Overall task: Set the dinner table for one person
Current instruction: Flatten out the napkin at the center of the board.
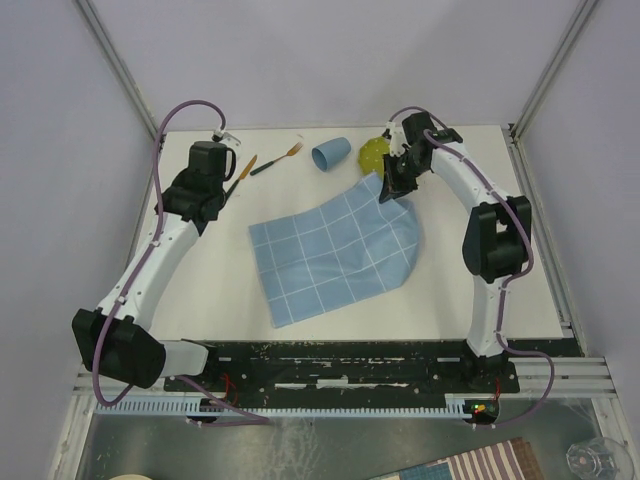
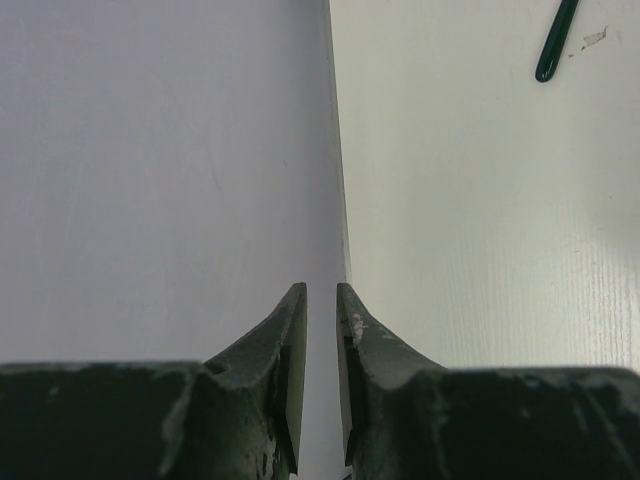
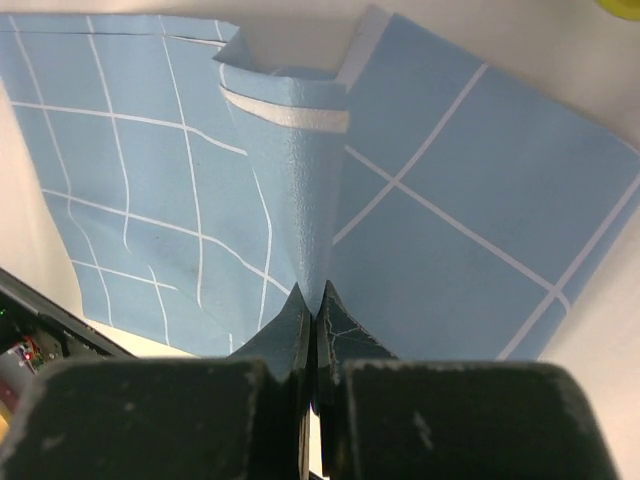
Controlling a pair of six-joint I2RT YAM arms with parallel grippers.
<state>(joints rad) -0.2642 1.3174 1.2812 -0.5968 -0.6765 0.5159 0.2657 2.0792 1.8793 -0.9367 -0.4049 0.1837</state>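
Cloth [image 1: 335, 255] lies centred on the white table [image 1: 225, 295], its far corner clamped in my right end effector [image 3: 314, 293] — my left end effector [image 2: 320, 292] hovers over the table's left edge, slightly parted, empty.

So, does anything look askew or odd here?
Yes. The blue grid cloth lies skewed to the table edges, one corner pinched up by the right gripper; the blue cup lies on its side.
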